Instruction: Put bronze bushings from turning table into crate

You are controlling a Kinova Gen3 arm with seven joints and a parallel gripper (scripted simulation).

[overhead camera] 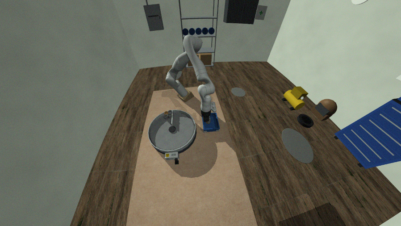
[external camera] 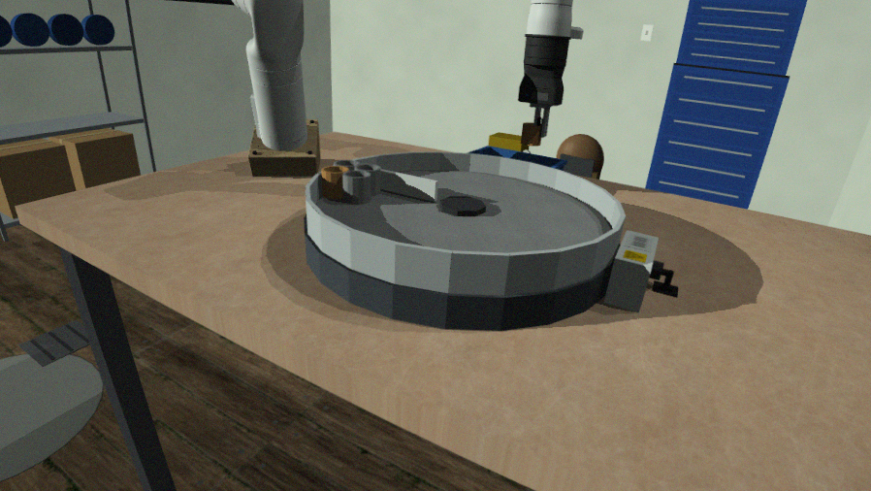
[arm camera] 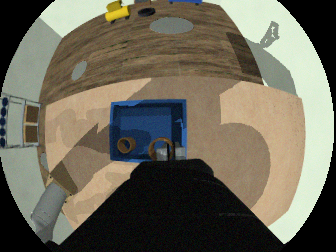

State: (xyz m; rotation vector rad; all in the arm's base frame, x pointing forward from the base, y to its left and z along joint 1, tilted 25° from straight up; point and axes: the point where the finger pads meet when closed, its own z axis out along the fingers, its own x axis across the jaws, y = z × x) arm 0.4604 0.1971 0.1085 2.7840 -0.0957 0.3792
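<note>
My gripper [overhead camera: 207, 120] [external camera: 540, 129] [arm camera: 171, 148] is shut on a bronze bushing [external camera: 531, 134] [arm camera: 151, 145], gripping it by one side of its wall. It hangs upright above the near side of the blue crate [overhead camera: 211, 130] [external camera: 539, 160] [arm camera: 148, 102]. Another bronze bushing [arm camera: 132, 146] is inside the crate, to the left of the held one in the wrist view. On the grey turning table [overhead camera: 182, 136] [external camera: 420, 268], one bronze bushing [overhead camera: 166, 112] [external camera: 333, 184] stands by the rim, close beside two steel bushings [overhead camera: 169, 111] [external camera: 356, 185].
A thin upright blade [overhead camera: 172, 119] [external camera: 420, 185] runs from beside the bushings to the turning table's dark hub [overhead camera: 172, 129] [external camera: 463, 206]. The turning table's raised wall stands beside the crate. A control box [overhead camera: 171, 155] [external camera: 633, 268] is on its outer side.
</note>
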